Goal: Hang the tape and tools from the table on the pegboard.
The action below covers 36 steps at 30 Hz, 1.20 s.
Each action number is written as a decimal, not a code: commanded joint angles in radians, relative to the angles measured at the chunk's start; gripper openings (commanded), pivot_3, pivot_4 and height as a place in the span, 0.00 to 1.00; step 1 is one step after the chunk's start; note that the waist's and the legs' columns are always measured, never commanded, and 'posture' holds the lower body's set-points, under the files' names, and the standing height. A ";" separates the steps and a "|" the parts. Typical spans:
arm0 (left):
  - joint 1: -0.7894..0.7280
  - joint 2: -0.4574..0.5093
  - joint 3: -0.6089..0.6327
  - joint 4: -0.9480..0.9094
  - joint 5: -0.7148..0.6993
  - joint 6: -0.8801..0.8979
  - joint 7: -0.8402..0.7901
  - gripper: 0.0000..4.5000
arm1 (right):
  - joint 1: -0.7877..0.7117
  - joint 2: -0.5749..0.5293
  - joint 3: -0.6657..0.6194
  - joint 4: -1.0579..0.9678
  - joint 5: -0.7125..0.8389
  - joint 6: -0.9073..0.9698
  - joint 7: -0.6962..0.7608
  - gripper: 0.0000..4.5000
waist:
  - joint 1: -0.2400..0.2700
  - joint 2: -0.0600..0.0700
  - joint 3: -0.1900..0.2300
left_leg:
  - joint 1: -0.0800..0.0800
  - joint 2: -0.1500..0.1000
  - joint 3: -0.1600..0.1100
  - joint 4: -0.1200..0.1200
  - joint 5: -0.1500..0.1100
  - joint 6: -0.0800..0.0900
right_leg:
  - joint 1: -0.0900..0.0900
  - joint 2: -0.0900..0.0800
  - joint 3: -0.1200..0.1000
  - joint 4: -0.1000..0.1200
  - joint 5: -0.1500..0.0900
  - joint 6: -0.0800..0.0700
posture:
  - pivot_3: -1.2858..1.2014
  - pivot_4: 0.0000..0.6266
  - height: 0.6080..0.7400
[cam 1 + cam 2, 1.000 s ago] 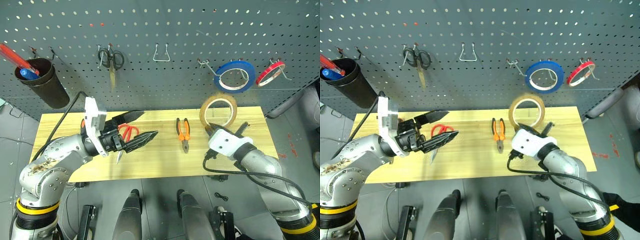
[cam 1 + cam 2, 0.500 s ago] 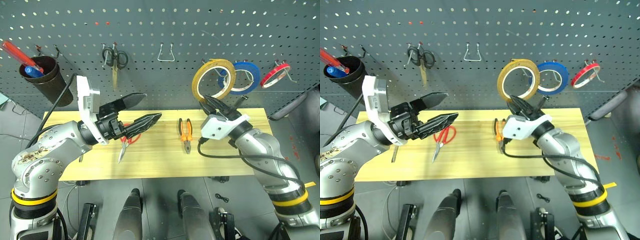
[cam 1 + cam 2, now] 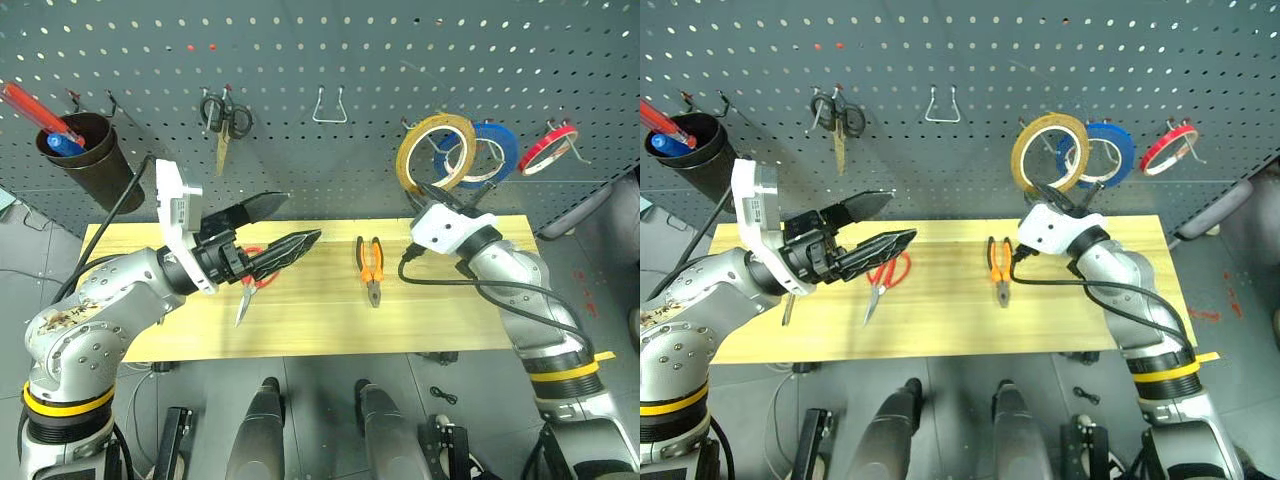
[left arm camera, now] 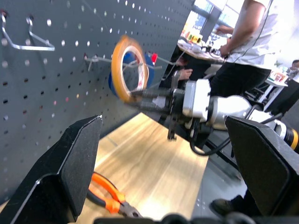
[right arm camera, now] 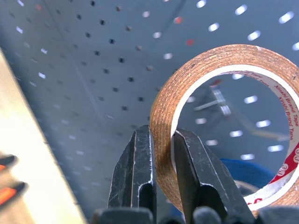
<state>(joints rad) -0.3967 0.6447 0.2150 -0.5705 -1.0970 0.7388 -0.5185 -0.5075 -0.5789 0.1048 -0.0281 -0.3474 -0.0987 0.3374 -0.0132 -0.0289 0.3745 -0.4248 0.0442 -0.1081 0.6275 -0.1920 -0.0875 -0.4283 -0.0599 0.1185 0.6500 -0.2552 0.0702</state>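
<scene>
Since a second ago the right hand [image 3: 430, 192] has come up a little higher with the tape [image 3: 435, 152] and carried it to the pegboard [image 3: 320, 60], so the yellowish ring now sits up against the panel, overlapping the blue roll [image 3: 492, 150] that hangs on a hook there. The right hand is clamped on the bottom edge of the tape, one finger inside the ring and one outside, which the right wrist view shows nicely [image 5: 163, 135]. Can't tell whether the ring is over a hook yet.

The left hand [image 3: 280, 230] has drifted up a little and hangs above the counter with its two black fingers spread wide, nothing between them.

On the counter, the red-handled scissors [image 3: 250, 285] lie partly under the left hand, and the orange-and-black pliers [image 3: 369, 265] lie near the middle. In the right eye view a tool shaft [image 3: 787, 310] pokes out below the left arm.

On the pegboard there's also small black scissors [image 3: 224, 118], an empty wire hook [image 3: 329, 105], a thin red roll [image 3: 548, 148] at the far right, and a dark cup [image 3: 85, 160] at the far left holding some pens.
</scene>
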 commanded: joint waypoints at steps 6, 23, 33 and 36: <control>-0.061 -0.040 0.011 -0.012 0.035 -0.054 0.052 1.00 | -0.025 0.003 -0.034 0.009 0.063 -0.025 0.024 0.74 | 0.001 0.000 0.000 | 0.000 0.000 0.000 0.000 0.000 0.000 | 0.000 0.000 0.000 0.000 0.000 0.000 | 0.56 0.56 1.00; 0.316 0.074 0.037 -0.092 0.165 -0.085 -0.080 1.00 | 0.398 0.017 -0.051 -0.523 0.153 0.339 0.173 0.99 | 0.004 0.000 0.000 | 0.000 0.000 0.000 0.000 0.000 0.000 | 0.000 0.000 0.000 0.002 0.000 0.000 | 0.56 0.58 1.00; 0.627 0.126 0.132 -0.074 0.281 -0.175 -0.239 1.00 | 0.173 0.291 0.038 -0.433 0.266 1.217 0.140 0.99 | -0.001 -0.001 0.000 | -0.003 0.003 0.001 0.000 0.005 -0.004 | -0.011 0.004 0.003 0.012 -0.004 0.003 | 0.57 0.64 1.00; 0.671 0.123 0.161 -0.086 0.284 -0.178 -0.245 1.00 | 0.063 0.361 -0.001 -0.312 0.278 1.292 0.083 0.99 | 0.001 -0.001 0.000 | -0.002 0.003 0.001 0.000 0.006 -0.004 | -0.011 0.004 0.003 0.013 -0.004 0.004 | 0.57 0.63 1.00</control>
<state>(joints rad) 0.2521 0.7660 0.3422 -0.6181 -0.8148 0.5782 -0.7506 -0.4255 -0.2340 0.1356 -0.3749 -0.0898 1.1487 0.4523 -0.0120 -0.0295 0.3746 -0.4269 0.0475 -0.1073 0.6271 -0.1862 -0.0916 -0.4395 -0.0556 0.1211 0.6625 -0.2596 0.0739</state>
